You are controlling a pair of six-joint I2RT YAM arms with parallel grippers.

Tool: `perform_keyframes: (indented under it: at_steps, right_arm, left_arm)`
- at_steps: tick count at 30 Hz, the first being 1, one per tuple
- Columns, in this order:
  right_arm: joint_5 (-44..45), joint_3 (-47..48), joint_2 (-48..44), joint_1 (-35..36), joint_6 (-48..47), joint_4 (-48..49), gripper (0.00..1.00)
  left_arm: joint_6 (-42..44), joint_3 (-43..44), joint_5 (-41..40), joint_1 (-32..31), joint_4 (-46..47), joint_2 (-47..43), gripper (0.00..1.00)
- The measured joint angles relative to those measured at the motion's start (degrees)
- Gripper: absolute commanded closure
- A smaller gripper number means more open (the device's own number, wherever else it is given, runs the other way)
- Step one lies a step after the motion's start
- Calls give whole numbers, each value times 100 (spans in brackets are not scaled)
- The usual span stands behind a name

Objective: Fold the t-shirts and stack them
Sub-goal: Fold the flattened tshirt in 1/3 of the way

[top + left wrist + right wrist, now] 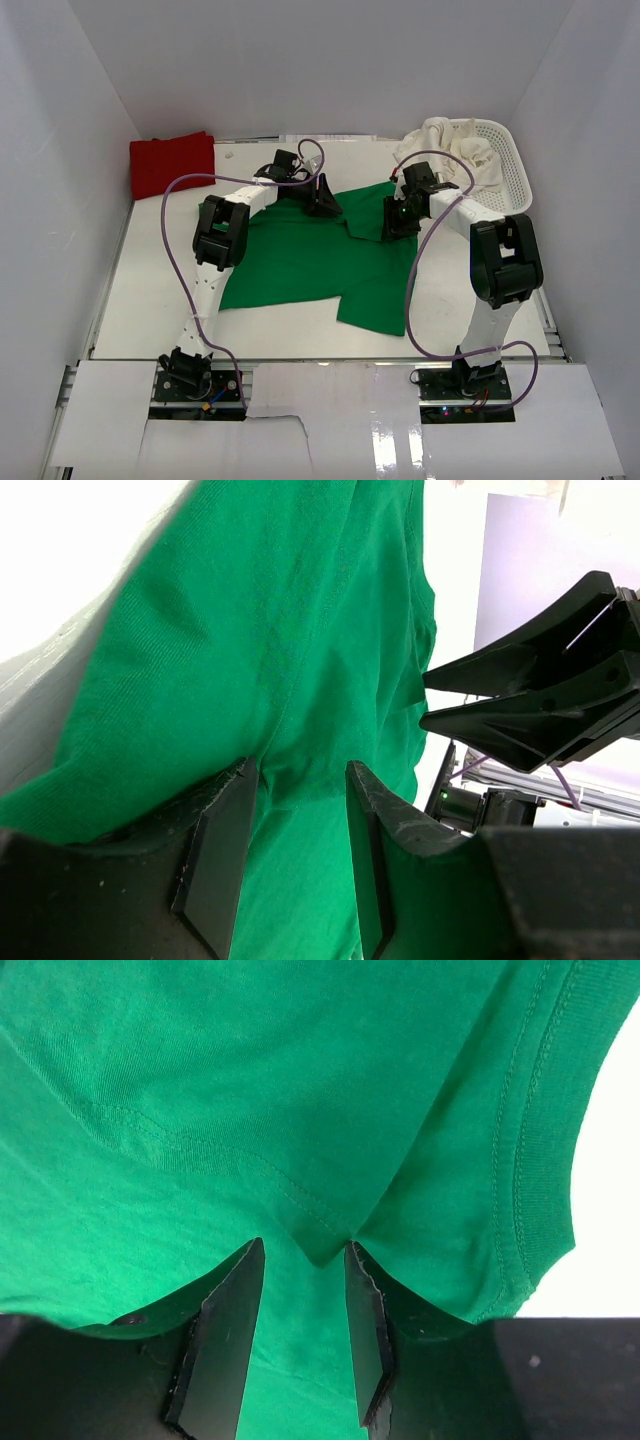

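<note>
Green t-shirt (300, 262) lies spread out in the middle of the counter (150, 300). Both your arms reach down to its far edge, near each other. Your left tool (300, 780) is about half closed, and green cloth lies between its fingers, not pinched. You can see wrinkles running into the gap. Your right tool (305, 1255) is about half open, and a small fold of green cloth pokes up between its fingers. It is too hard to tell if that fold is gripped. Your red t-shirt (172, 163) sits folded in the far left corner. Cream-white t-shirts (445, 145) are heaped in the white basket (512, 175) at the far right.
</note>
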Motion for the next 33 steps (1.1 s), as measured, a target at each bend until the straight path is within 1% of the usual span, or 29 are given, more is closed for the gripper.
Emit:
perform_keyframes:
  at_steps: [1, 3, 4, 5, 6, 9, 10, 11, 33]
  right_arm:
    - [-7, 0, 11, -2, 7, 22, 56]
    - [-31, 0, 33, -11, 9, 52, 61]
    - [-44, 0, 44, -17, 11, 57, 67]
    - [-52, 0, 57, -26, 13, 59, 80]
    - [-50, 0, 70, -35, 31, 63, 82]
    - [-57, 0, 109, -70, 42, 76, 79]
    - [-66, 0, 127, -81, 46, 83, 90]
    - [-70, 0, 144, -98, 28, 92, 92]
    - [-37, -157, 170, -389, 37, -35, 92]
  left_arm:
    - [4, 9, 0, 0, -17, 0, 48]
    - [17, 22, -2, 0, -46, 0, 47]
    - [28, 22, -4, 0, -61, 0, 48]
    - [33, 22, -4, 0, -63, 0, 48]
    - [42, 22, -4, 0, -66, 0, 48]
    - [55, 24, -4, 0, -83, 0, 48]
    - [59, 26, -4, 0, -87, 0, 48]
    - [70, 28, -4, 0, -94, 0, 48]
    - [101, 52, -17, 0, -190, 0, 48]
